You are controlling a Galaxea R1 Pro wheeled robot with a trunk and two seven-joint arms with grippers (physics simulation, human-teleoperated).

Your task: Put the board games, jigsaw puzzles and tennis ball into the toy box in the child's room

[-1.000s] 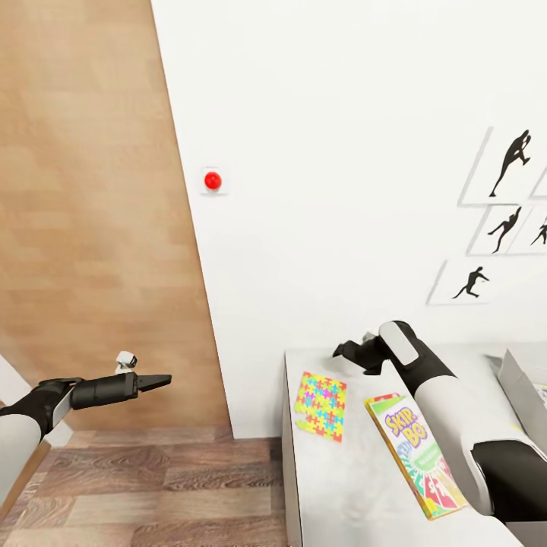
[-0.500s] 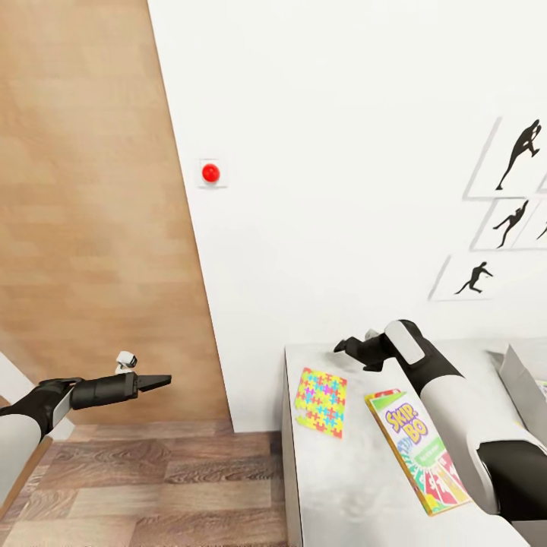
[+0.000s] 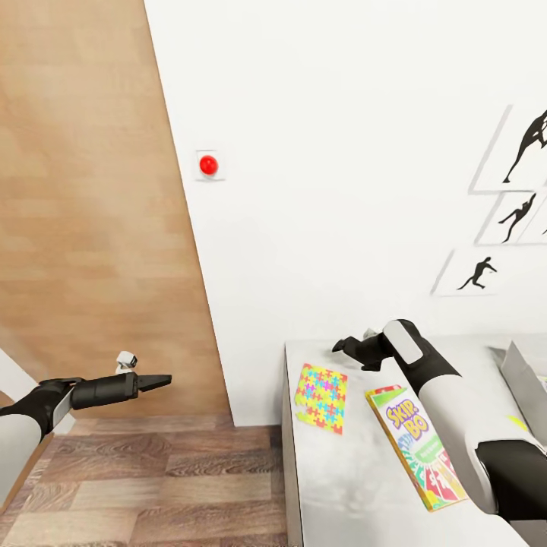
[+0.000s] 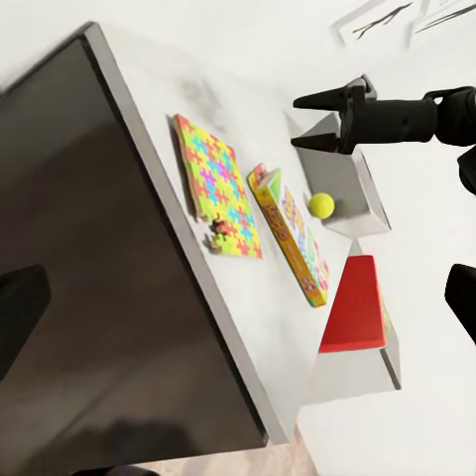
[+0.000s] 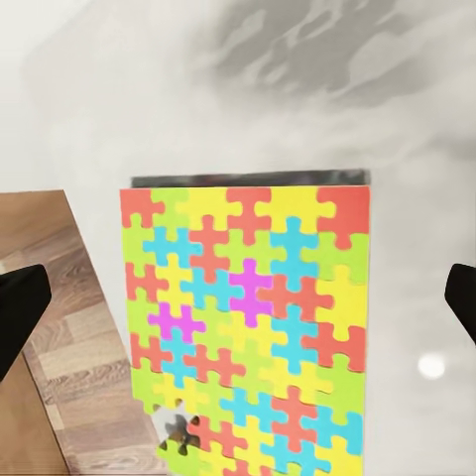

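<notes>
White wall [image 3: 342, 190] ahead, carrying a red button [image 3: 208, 164] on a small white plate. Framed black silhouette pictures [image 3: 524, 205] hang at far right. A light wood panel [image 3: 91, 228] covers the left side. Floor [image 3: 152, 486] is dark wood plank. A pale grey table [image 3: 342, 486] stands against the white wall, right of centre. Lighting is even and bright.

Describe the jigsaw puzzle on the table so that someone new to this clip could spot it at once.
Find the grey table against the white wall. Near its left edge lies the jigsaw puzzle, flat, left of the Skip-Bo box. Its interlocking pieces in red, yellow, green, blue and pink, with one missing at an edge, set it apart.
</notes>
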